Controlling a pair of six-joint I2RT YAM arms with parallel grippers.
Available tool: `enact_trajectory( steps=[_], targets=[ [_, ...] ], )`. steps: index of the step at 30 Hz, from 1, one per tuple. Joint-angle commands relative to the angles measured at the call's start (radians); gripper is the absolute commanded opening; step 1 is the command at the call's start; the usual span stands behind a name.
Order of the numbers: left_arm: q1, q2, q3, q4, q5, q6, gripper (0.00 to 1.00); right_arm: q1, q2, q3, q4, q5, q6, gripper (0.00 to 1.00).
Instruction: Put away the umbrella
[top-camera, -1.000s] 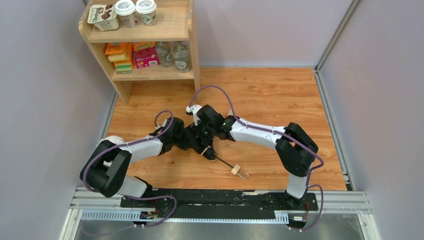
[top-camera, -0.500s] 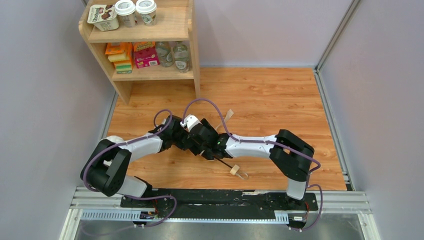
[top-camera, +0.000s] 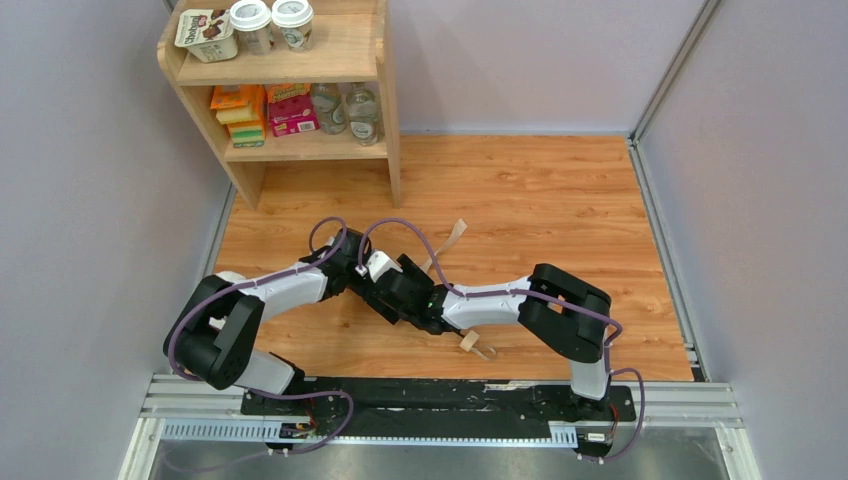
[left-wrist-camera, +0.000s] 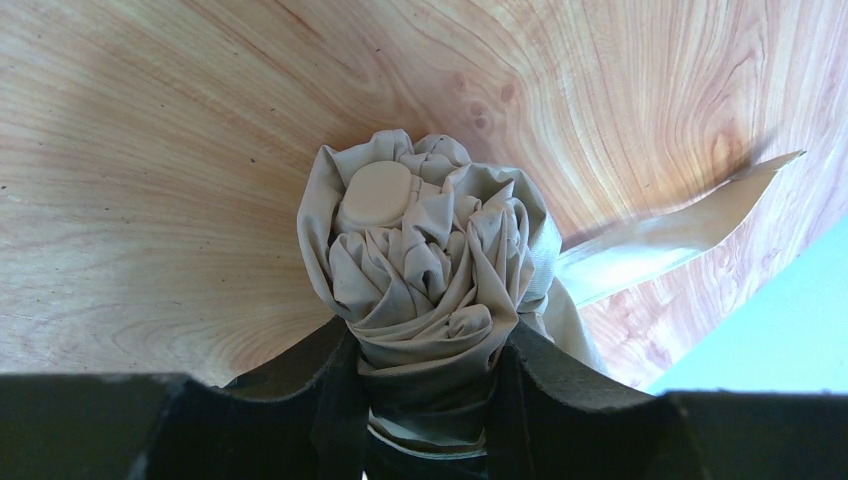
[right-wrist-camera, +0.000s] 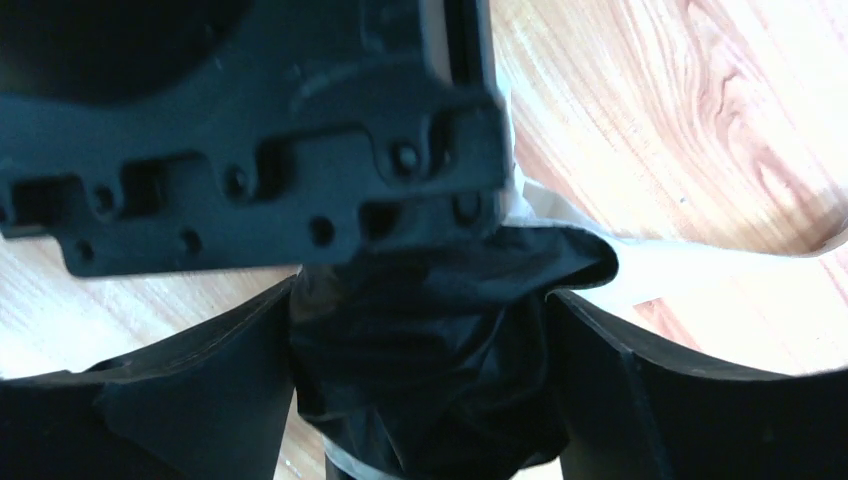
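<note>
Since a second ago my right arm has lowered its gripper and turned its wrist, and the two wrists still sit close together. My left gripper is clenched around the crumpled end of the pale beige fabric umbrella. My right gripper straddles the same bundle, fingers flanking shadowed cloth; whether they press it I cannot tell. Its flat beige strap trails over the wood-grain table. Its small light wooden block handle lies nearer my bases. A pale wooden shelf unit stands far left.
</note>
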Motion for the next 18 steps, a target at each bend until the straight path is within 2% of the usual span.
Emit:
enact_trajectory(
  steps=[1,4,6,7,8,9,10,11,16,18],
  targets=[
    [-0.019,0.077,-0.065,-0.297,-0.027,0.031,0.0,0.017,0.023,0.088,-0.003,0.079,-0.04,0.84],
    [-0.021,0.085,-0.069,-0.289,-0.004,0.028,0.0,0.028,0.027,0.115,-0.003,0.073,-0.042,0.8],
    [-0.021,0.091,-0.068,-0.288,0.001,0.029,0.0,0.028,0.041,0.119,-0.034,0.087,-0.043,0.65],
    [-0.021,0.091,-0.068,-0.288,0.001,0.029,0.0,0.026,0.046,0.119,-0.038,0.088,-0.043,0.56],
    [-0.019,0.089,-0.071,-0.286,0.001,0.028,0.0,0.026,0.055,0.117,-0.051,0.087,-0.034,0.42],
    [-0.021,0.085,-0.071,-0.286,-0.001,0.029,0.0,0.025,0.06,0.111,-0.06,0.085,-0.017,0.19],
    [-0.021,0.083,-0.072,-0.275,-0.001,0.034,0.0,0.023,0.064,0.096,-0.06,0.069,0.0,0.05],
    [-0.021,0.075,-0.073,-0.272,-0.002,0.04,0.0,0.019,0.063,0.073,-0.058,0.043,0.024,0.0],
    [-0.021,0.037,-0.059,-0.242,-0.018,0.095,0.02,-0.018,0.032,-0.114,0.049,-0.227,0.154,0.0],
    [-0.021,0.014,-0.05,-0.236,-0.018,0.107,0.21,-0.052,0.037,-0.162,0.083,-0.363,0.2,0.0]
  ],
)
